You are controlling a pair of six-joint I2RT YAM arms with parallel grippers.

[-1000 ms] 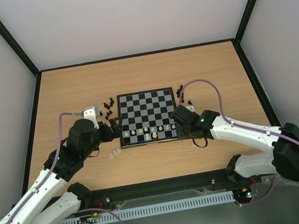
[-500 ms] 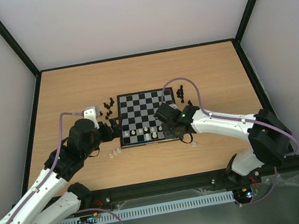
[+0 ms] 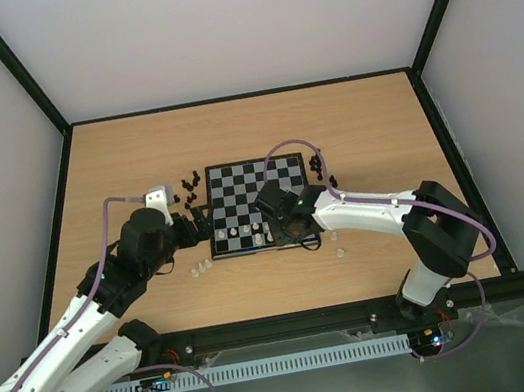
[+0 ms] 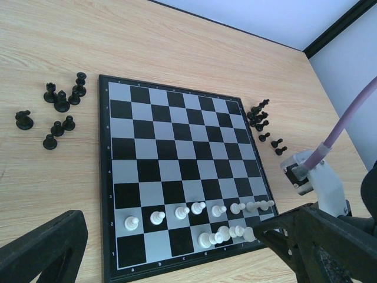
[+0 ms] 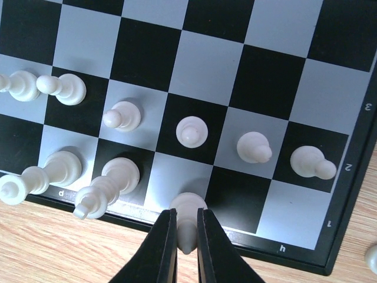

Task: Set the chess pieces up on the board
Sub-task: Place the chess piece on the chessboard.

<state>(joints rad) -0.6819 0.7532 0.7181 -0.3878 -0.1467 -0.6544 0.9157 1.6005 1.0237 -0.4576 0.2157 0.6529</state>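
Well, the board [image 3: 257,205] lies mid-table, its two near rows filling with pale pieces [image 4: 200,207]. The right gripper [image 5: 186,233] has swung in from the board's right edge over its near rim, fingers pinched almost shut on one pale piece [image 5: 187,213] in the nearest row, so a placement looks under way. The left gripper [image 3: 204,224] waits spread wide and empty off the board's left edge. Black pieces [image 3: 188,191] crowd beside its far corners, and the neighbours stand close.

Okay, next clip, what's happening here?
The right pincer is closed on a white piece at the board's near back row, beside other white pieces. White pawns stand in the row ahead. The left pincer hangs open by the board's left edge, holding nothing. The black pieces sit in clusters off both sides.
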